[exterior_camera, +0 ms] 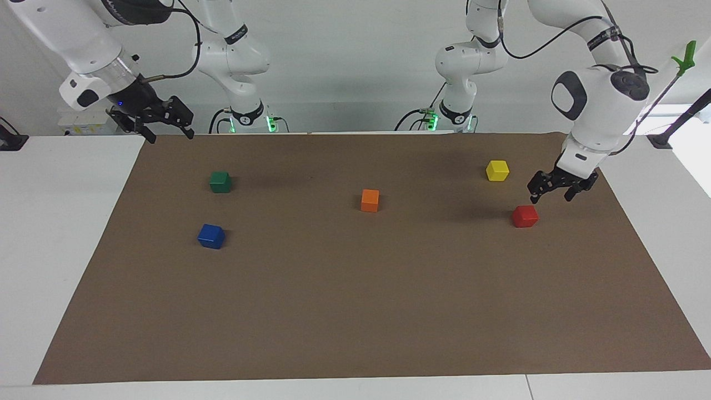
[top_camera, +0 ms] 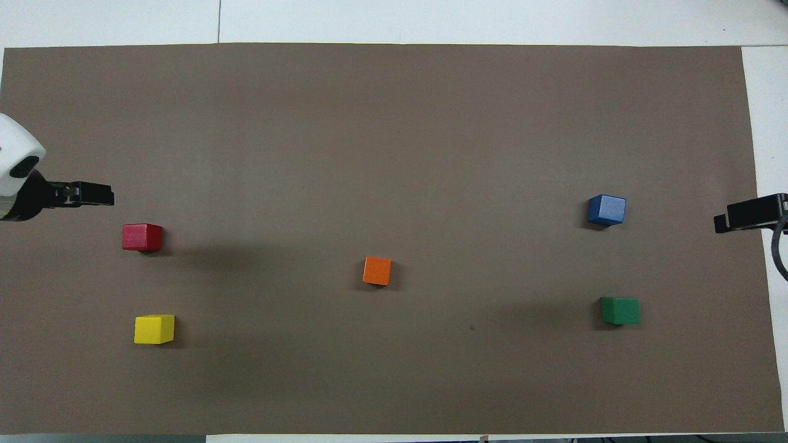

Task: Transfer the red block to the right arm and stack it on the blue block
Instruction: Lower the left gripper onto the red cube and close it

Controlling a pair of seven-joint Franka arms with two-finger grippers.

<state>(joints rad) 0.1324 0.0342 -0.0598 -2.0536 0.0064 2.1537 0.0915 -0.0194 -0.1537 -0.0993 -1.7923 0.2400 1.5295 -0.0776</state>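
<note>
The red block [exterior_camera: 525, 216] [top_camera: 142, 237] sits on the brown mat toward the left arm's end of the table. My left gripper [exterior_camera: 551, 197] [top_camera: 104, 195] is open and empty, well above the mat just beside the red block and not touching it. The blue block [exterior_camera: 211, 236] [top_camera: 607, 210] sits on the mat toward the right arm's end. My right gripper [exterior_camera: 170, 136] [top_camera: 723, 221], with its small blue light, is open and empty, raised over the mat's edge at that end, where the right arm is moving.
An orange block [exterior_camera: 370, 200] [top_camera: 377, 271] sits mid-mat. A yellow block [exterior_camera: 497, 170] [top_camera: 154, 329] lies nearer to the robots than the red one. A dark green block [exterior_camera: 220, 181] [top_camera: 620, 310] lies nearer to the robots than the blue one. The brown mat [exterior_camera: 355, 311] covers the table.
</note>
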